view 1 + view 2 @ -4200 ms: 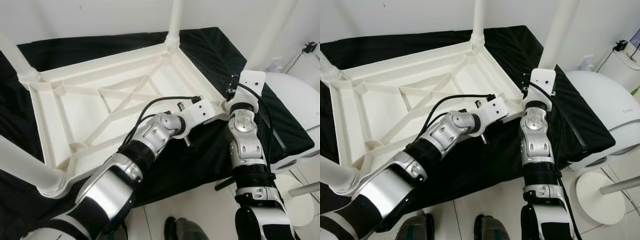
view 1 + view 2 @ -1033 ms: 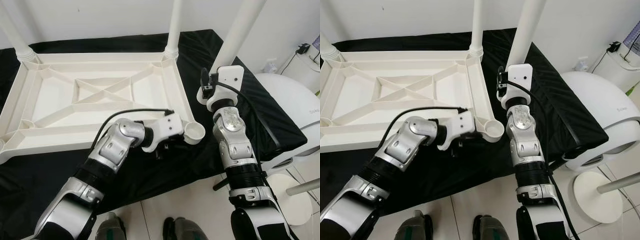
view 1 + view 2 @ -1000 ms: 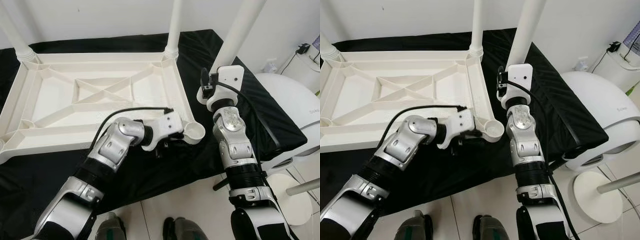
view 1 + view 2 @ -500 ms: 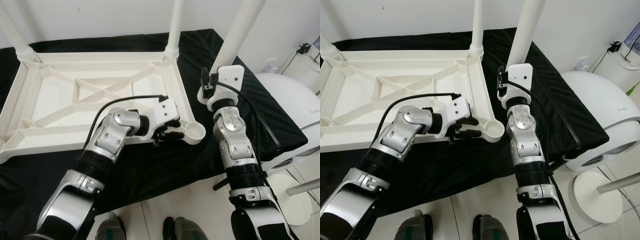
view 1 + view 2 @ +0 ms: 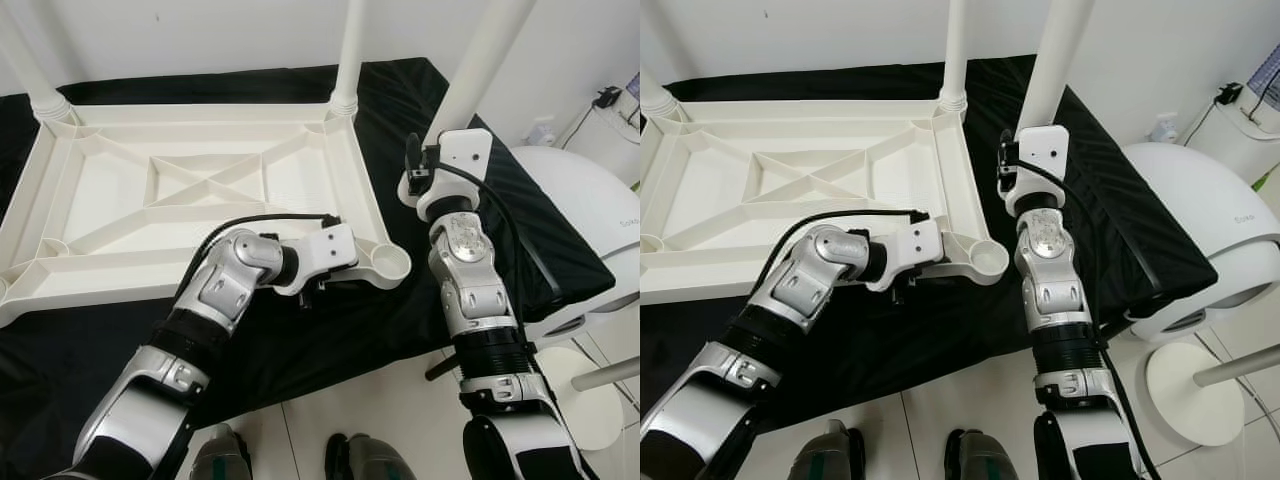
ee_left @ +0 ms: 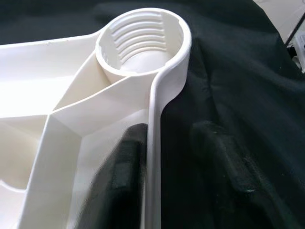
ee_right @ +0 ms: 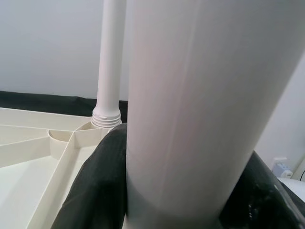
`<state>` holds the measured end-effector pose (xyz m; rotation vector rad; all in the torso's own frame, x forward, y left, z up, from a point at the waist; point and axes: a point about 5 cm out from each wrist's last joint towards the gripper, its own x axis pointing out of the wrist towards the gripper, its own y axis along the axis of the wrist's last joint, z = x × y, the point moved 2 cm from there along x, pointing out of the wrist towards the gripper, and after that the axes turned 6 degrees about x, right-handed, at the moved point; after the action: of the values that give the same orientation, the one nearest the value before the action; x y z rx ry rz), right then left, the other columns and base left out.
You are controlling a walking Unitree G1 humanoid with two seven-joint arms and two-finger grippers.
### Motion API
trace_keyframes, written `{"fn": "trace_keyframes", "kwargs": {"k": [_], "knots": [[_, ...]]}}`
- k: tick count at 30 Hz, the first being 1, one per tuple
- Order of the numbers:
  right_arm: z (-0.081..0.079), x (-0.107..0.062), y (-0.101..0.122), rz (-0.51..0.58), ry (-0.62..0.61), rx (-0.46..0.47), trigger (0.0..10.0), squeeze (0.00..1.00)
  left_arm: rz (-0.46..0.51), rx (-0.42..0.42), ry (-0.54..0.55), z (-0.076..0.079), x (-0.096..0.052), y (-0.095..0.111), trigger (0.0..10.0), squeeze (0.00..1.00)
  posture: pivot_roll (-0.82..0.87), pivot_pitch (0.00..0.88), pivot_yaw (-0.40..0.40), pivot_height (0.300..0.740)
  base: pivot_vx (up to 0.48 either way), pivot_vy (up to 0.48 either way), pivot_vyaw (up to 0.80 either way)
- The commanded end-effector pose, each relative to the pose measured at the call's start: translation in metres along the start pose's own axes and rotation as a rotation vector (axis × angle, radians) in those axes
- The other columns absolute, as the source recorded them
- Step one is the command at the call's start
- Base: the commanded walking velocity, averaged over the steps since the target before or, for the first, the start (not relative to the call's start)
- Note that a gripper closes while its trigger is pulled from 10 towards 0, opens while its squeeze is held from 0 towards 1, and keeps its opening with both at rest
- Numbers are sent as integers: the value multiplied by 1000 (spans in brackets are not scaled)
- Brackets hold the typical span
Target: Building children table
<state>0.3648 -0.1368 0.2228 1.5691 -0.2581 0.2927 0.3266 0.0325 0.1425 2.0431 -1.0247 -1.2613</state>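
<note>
Two tools share the job: the left tool (image 6: 178, 176) straddles the upturned white ribbed plastic tabletop's (image 5: 170, 190) rim, near its five-o'clock threaded socket (image 5: 388, 264), while the right tool (image 7: 186, 210) clamps the white tubular leg (image 5: 1060, 50) above.

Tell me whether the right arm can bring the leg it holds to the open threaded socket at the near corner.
Probably yes. The right gripper holds the leg upright just beyond the socket, which is bare, with nothing between them. The left gripper straddles the tabletop rim to the left of the socket, clear of its mouth.
</note>
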Motion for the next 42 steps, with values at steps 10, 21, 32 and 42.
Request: {"fn": "trace_keyframes", "kwargs": {"k": [10,21,32,42], "knots": [[1,-4,4,-5,44,41,10000,0,-111,-17,302,-21,-7,-22,0,0,-6,118,-67,740,0,0,0],[-20,-28,6,-48,277,241,10000,0,-162,13,244,-9,-3,-33,8196,0,-3,116,-64,740,0,0,0],[-31,-53,3,-122,430,237,10000,0,-178,17,249,-9,-3,-35,10000,0,-3,104,-60,740,0,0,0],[-8,-65,-3,-243,414,167,10000,0,-186,38,258,-12,-4,-36,10000,0,-15,98,-60,740,0,0,0]]}}
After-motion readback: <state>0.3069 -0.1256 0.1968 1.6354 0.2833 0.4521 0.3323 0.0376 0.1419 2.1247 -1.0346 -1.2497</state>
